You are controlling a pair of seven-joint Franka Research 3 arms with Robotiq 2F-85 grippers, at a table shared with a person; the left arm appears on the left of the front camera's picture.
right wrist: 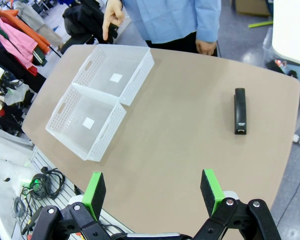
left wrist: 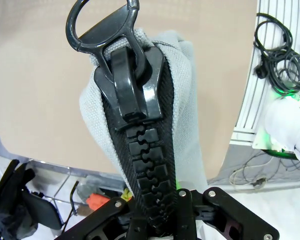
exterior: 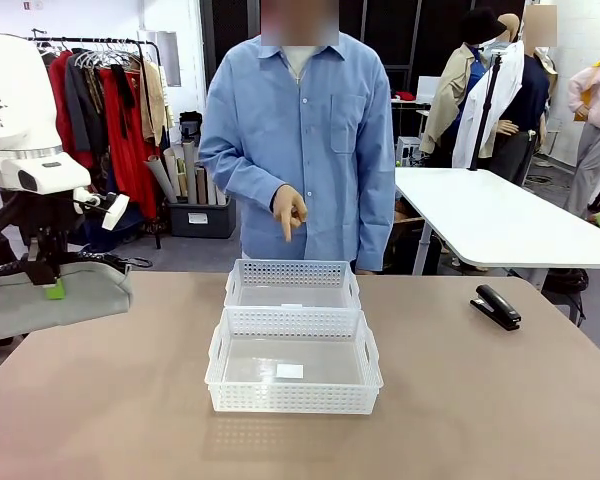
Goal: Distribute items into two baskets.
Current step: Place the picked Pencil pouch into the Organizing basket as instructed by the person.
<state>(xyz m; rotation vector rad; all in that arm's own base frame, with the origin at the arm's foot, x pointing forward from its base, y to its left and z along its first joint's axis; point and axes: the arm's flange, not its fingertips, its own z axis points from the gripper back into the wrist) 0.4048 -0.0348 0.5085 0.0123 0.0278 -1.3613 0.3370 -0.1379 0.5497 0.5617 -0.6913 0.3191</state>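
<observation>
Grey fabric pouch (exterior: 85, 297) with a chunky black zipper (left wrist: 146, 165) is pinched in the left gripper (exterior: 49, 287) at the table's (exterior: 480, 410) left edge, a green fingertip visible against the cloth. Two white baskets, near basket (exterior: 292, 398) and far basket (exterior: 292, 270), touch mid-table. One black stapler (right wrist: 240, 111) lies near the right edge, well beyond the right gripper's (right wrist: 152, 192) spread jaws.

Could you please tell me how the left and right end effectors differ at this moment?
The left end effector is shut on a grey pouch along its black zipper; the right end effector is open and empty. The left is at the left edge of the table; the right looks down on the table from above. Both have green pads.
</observation>
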